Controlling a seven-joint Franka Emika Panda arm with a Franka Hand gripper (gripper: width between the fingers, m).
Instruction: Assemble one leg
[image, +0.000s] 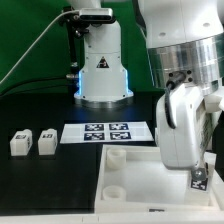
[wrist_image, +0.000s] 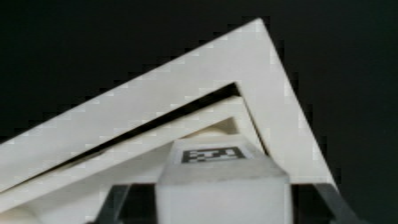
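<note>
My gripper (image: 196, 172) is shut on a white leg (image: 198, 181) with a black-and-white tag on its face. It holds the leg upright in the large white tray (image: 128, 160), near the tray's corner on the exterior view's right. In the wrist view the leg (wrist_image: 217, 158) sits between my dark fingers (wrist_image: 130, 206), with my gripper (wrist_image: 221, 206) over a corner of the tray (wrist_image: 178, 92). Two more legs (image: 20, 142) (image: 46, 141) lie on the black table at the exterior view's left.
The marker board (image: 108, 131) lies flat behind the tray. The arm's white base (image: 102, 70) with a blue light stands at the back. A round socket (image: 118, 154) shows in the tray's near-left corner.
</note>
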